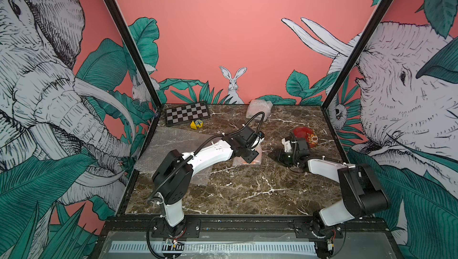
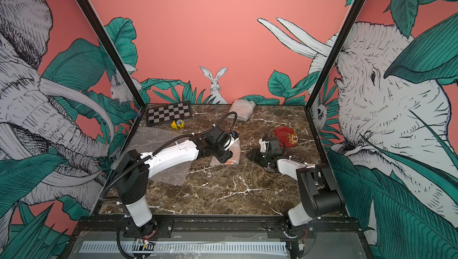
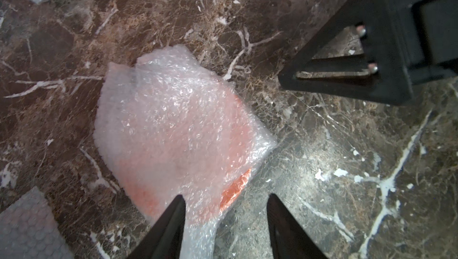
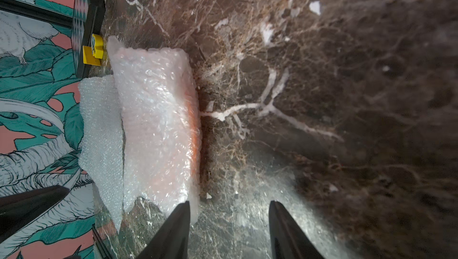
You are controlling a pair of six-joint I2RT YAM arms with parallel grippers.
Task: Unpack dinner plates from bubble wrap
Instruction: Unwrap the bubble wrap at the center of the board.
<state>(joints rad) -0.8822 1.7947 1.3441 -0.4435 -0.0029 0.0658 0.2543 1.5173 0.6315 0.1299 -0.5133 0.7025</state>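
At the far left of the marble table a sheet of bubble wrap lies spread flat, partly under the left arm. Behind it, by the back wall, is a checkered board with a yellow block just in front of it. Near the middle the left gripper hangs low over a folded parcel of bubble wrap — its fingers stand apart, closed on nothing, one tip over the parcel's edge and the other over bare marble. The orange plate is inside this parcel, showing through the plastic, with a strip of its rim peeking out at the end by the fingers. Further back, against the wall, lies a second parcel of bubble wrap; what it holds cannot be made out. Right of the middle parcel the right gripper points toward it, low over the table, fingers also apart with only marble between them — one tip just beside the parcel's corner. At the right, behind that arm's wrist, the red plate with its flower pattern lies unwrapped on the table
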